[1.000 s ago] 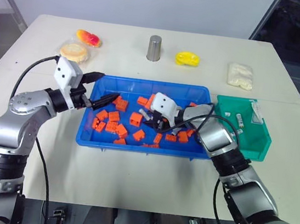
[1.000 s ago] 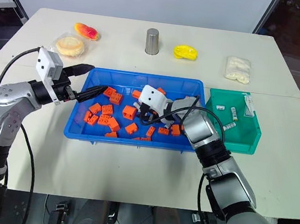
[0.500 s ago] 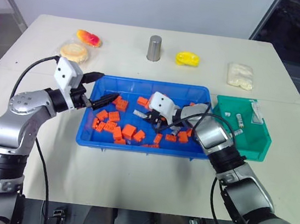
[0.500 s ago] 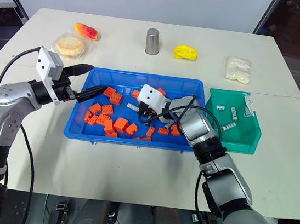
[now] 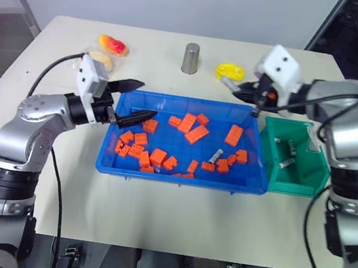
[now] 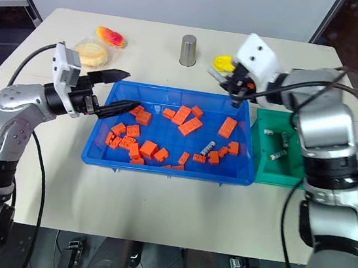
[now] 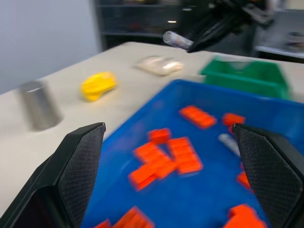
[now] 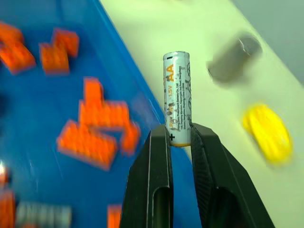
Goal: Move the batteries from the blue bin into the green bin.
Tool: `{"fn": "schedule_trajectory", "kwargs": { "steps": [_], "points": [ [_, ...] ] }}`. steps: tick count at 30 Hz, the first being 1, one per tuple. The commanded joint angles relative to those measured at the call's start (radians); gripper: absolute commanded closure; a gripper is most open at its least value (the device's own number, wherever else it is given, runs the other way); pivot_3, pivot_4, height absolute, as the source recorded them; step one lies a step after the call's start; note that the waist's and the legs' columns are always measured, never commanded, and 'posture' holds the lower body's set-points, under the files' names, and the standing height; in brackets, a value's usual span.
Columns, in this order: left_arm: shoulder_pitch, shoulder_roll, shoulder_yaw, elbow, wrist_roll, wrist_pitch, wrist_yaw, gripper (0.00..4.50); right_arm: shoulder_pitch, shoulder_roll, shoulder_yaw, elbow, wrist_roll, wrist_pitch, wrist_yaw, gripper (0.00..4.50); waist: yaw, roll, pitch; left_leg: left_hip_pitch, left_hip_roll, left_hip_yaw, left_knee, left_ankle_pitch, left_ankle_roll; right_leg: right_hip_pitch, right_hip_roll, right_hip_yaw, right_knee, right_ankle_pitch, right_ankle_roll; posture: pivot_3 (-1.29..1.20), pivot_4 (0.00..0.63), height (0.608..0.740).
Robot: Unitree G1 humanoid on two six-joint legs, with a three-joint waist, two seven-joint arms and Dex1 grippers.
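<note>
The blue bin (image 5: 115, 158) sits mid-table with many orange blocks and one battery (image 5: 214, 156) lying in it. To its right stands the green bin (image 5: 310, 179) with a few batteries (image 5: 285, 162) inside. My right gripper (image 8: 179, 137) is shut on a silver AA battery (image 8: 176, 105) that sticks out from between its fingers. It hangs above the blue bin's far right corner, short of the green bin, with the held battery (image 6: 216, 75) pointing left. My left gripper (image 5: 139, 99) is open and empty, reaching over the blue bin's left rim.
Along the table's far side stand a metal cup (image 5: 190, 57), a yellow object (image 5: 228, 70), a red-and-yellow toy fruit (image 5: 113, 45) and a wrapped round biscuit (image 5: 99, 61). The orange blocks (image 5: 195, 133) lie scattered across the blue bin's floor.
My right gripper has lifted out of the blue bin, up and to the right, with a battery in it. The blocks were stirred. My left gripper edged slightly right. The camera view shifted.
</note>
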Motion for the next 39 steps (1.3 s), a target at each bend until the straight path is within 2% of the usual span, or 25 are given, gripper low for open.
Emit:
{"fn": "schedule_trajectory", "kwargs": {
  "steps": [1, 6, 12, 17, 20, 21, 26, 29, 35, 39],
  "points": [
    [-0.072, -0.010, -0.054, 0.045, 0.008, -0.023, -0.089, 0.00, 0.089, -0.122, -0.112, -0.100, 0.036, 0.064, 0.018, 4.43, -0.001, 0.000, 0.000, 0.000, 0.000, 0.001, 0.000, 0.000, 0.000, 0.000, 0.000, 0.001, 0.000, 0.000, 0.000, 0.00, 0.150, 0.740],
    [-0.136, -0.048, -0.107, 0.140, 0.047, -0.068, -0.150, 0.00, 0.302, -0.236, -0.235, -0.134, 0.064, 0.082, 0.003, 4.43, -0.014, 0.001, 0.000, 0.001, 0.001, 0.001, 0.000, 0.000, 0.000, 0.000, 0.001, 0.001, 0.000, 0.000, 0.000, 0.00, 0.150, 0.740],
    [-0.166, -0.095, -0.131, 0.212, 0.097, -0.121, -0.168, 0.00, 0.476, -0.238, -0.328, -0.125, 0.077, 0.046, -0.063, 4.43, -0.011, 0.001, 0.000, 0.001, 0.001, 0.002, 0.001, 0.000, 0.000, 0.000, 0.002, 0.003, 0.000, 0.000, 0.000, 0.00, 0.150, 0.740],
    [-0.172, -0.103, -0.122, 0.226, 0.108, -0.133, -0.167, 0.00, 0.519, -0.253, -0.341, -0.083, 0.070, -0.011, -0.102, 1.96, -0.008, 0.001, 0.000, 0.001, 0.001, 0.002, 0.001, 0.000, 0.000, 0.000, 0.002, 0.003, 0.001, 0.000, 0.000, 0.00, 0.150, 0.740],
    [-0.168, -0.097, -0.114, 0.221, 0.112, -0.133, -0.163, 0.00, 0.492, -0.277, -0.319, -0.057, 0.061, -0.044, -0.111, 0.39, -0.008, 0.001, 0.000, 0.001, 0.001, 0.002, 0.001, 0.000, 0.000, 0.000, 0.001, 0.003, 0.001, 0.000, 0.000, 0.00, 0.150, 0.740],
    [-0.164, -0.093, -0.110, 0.217, 0.112, -0.132, -0.159, 0.00, 0.460, -0.282, -0.304, -0.051, 0.058, -0.062, -0.115, 0.02, -0.010, 0.001, 0.000, 0.001, 0.001, 0.002, 0.001, 0.000, 0.000, 0.000, 0.001, 0.003, 0.001, 0.000, 0.000, 0.00, 0.150, 0.740],
    [-0.142, -0.064, -0.095, 0.198, 0.111, -0.123, -0.150, 0.00, 0.252, -0.214, -0.227, -0.103, 0.151, 0.016, -0.104, 0.02, -0.025, 0.001, 0.000, 0.002, 0.001, 0.001, 0.001, 0.000, 0.000, 0.000, 0.002, 0.003, 0.002, 0.000, 0.000, 0.00, 0.150, 0.740],
    [-0.110, -0.040, -0.082, 0.168, 0.108, -0.112, -0.142, 0.00, 0.161, -0.111, -0.117, -0.185, 0.221, 0.086, -0.088, 0.02, -0.031, 0.001, 0.000, 0.001, 0.001, 0.000, 0.001, 0.000, 0.000, 0.000, 0.002, 0.002, 0.002, 0.000, 0.000, 0.00, 0.150, 0.740],
    [-0.059, -0.031, -0.066, 0.092, 0.098, -0.081, -0.095, 0.00, 0.155, 0.007, 0.015, -0.154, 0.217, 0.071, -0.109, 0.02, -0.020, 0.001, 0.000, 0.000, 0.000, 0.000, 0.002, 0.000, 0.000, 0.000, 0.001, 0.002, 0.002, 0.000, 0.000, 0.00, 0.150, 0.740],
    [-0.019, -0.024, -0.049, 0.050, 0.096, -0.063, -0.058, 0.00, 0.190, 0.050, 0.056, -0.151, 0.263, 0.082, -0.075, 0.02, -0.007, 0.001, 0.000, 0.000, 0.000, 0.000, 0.003, 0.000, 0.000, 0.000, 0.000, 0.002, 0.002, 0.000, 0.000, 0.00, 0.150, 0.740]
  ]
}}
